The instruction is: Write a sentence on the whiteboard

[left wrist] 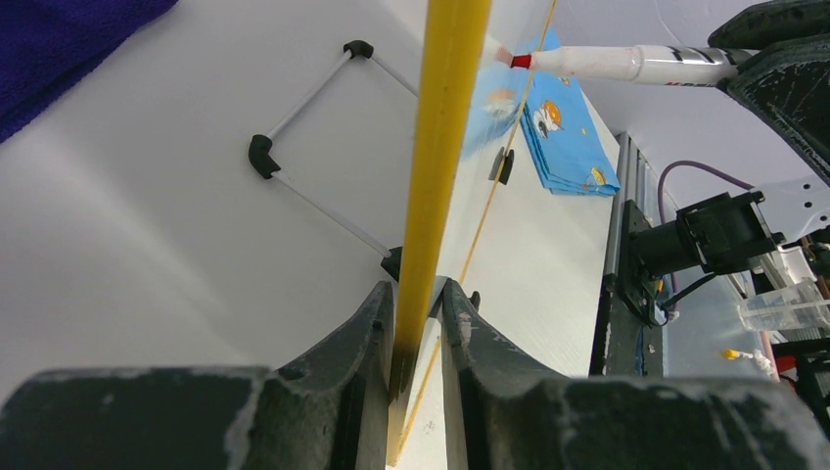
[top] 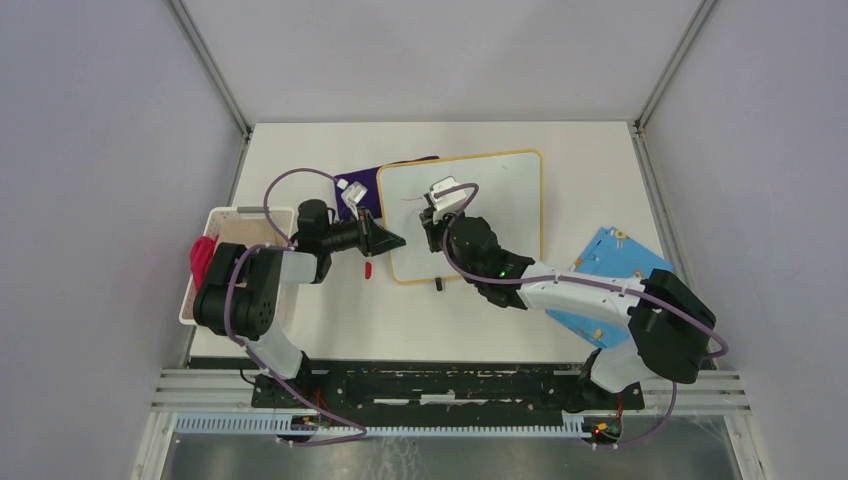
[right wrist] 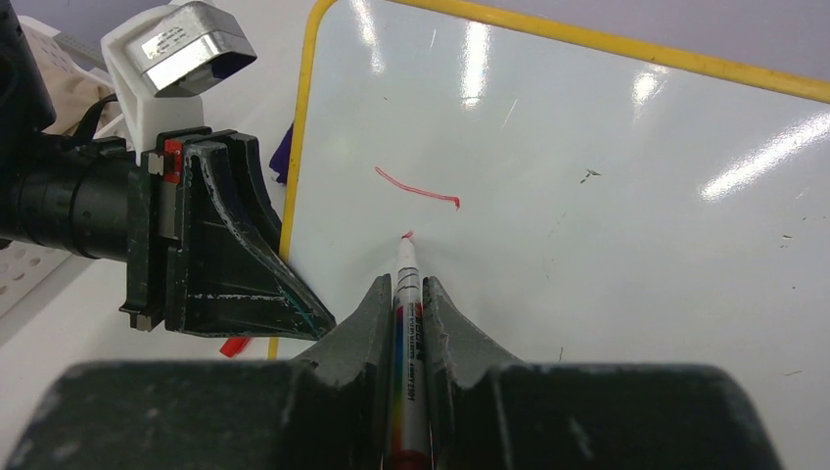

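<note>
In the top view a basket (top: 240, 262) sits at 9 o'clock on the table, with something red (top: 203, 258) hanging over its outer side. What that is cannot be told.

The left gripper (left wrist: 418, 323) is clenched on the yellow frame at the whiteboard's (top: 500, 200) 9 o'clock edge, steadying it. A small red piece (top: 368, 270), probably the cap, lies on the table just at 6 o'clock of that gripper. A purple cloth (top: 360, 185) shows at 10 o'clock of the board, partly under it.

The board is near the table's centre, a little toward 12 o'clock. The right gripper (right wrist: 403, 294) is grasping the marker (right wrist: 406, 284), with its tip on the board near the 9 o'clock edge. A blue cloth (top: 610, 270) lies at 4 o'clock of the board.

The sentence is barely begun. The right wrist view shows one short curved red stroke (right wrist: 416, 189) and a tiny red mark at the tip. No whole letter is readable, so nearly all the writing is left.

From above, the spot being written on shows just left of the right gripper. The left wrist sees the board almost edge-on, so the writing does not show there. That view also leaves it unclear whether the board lies flat or is propped on its wire stand (left wrist: 313, 147). The marker's label is too small to read.
</note>
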Action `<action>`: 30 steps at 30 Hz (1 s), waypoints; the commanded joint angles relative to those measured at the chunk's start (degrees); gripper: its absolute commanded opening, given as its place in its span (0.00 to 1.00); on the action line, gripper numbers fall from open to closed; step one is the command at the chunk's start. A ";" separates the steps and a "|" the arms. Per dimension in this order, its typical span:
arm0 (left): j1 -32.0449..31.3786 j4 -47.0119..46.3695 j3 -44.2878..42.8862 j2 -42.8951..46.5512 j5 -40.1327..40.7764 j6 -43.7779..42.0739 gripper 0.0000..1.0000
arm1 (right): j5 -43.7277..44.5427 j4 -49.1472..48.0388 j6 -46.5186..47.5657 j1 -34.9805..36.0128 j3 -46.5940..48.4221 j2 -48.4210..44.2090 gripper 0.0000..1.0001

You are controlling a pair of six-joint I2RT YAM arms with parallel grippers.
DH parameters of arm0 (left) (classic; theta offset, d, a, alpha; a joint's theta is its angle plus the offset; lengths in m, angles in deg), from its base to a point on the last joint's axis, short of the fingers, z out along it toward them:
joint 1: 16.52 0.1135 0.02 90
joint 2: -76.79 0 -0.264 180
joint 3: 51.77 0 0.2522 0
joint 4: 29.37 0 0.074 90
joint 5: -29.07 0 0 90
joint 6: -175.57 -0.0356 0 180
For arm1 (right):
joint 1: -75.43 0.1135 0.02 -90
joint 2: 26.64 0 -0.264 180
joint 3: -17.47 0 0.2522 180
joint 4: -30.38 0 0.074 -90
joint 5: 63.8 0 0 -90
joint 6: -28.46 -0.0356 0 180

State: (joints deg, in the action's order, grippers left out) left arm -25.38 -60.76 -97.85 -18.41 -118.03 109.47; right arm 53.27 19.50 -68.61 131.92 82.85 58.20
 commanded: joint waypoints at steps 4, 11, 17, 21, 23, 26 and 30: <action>0.12 4.93 -0.88 -0.12 6.65 -5.17 0.02 | 0.28 -0.28 0.11 -0.15 -1.79 -1.40 0.00; 0.13 4.96 -0.99 -0.08 6.66 -5.03 0.02 | -0.90 0.28 -1.16 -0.15 -4.96 -2.83 0.00; 0.07 4.97 -0.95 -0.23 6.70 -4.95 0.02 | -2.48 0.42 -2.50 -0.07 -5.32 -4.89 0.00; 0.01 4.98 -0.83 -0.16 6.73 -5.09 0.02 | -3.63 -0.15 -3.45 -0.15 -4.53 -7.88 0.00; -0.02 4.94 -0.80 -0.22 6.76 -5.09 0.02 | -2.90 0.14 -3.21 -0.15 -3.97 -8.77 0.00; -0.08 4.95 -0.86 -0.32 6.75 -5.08 0.02 | -1.31 0.94 -1.90 -0.70 -3.20 -8.94 0.00; -0.23 5.14 -0.77 -0.04 6.89 -5.39 0.02 | -1.30 2.16 -2.08 -2.17 -2.44 -7.98 0.00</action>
State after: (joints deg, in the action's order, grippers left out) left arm -25.44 -59.42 -98.42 -18.41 -118.03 108.25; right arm 50.80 22.01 -70.73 131.05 77.91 50.33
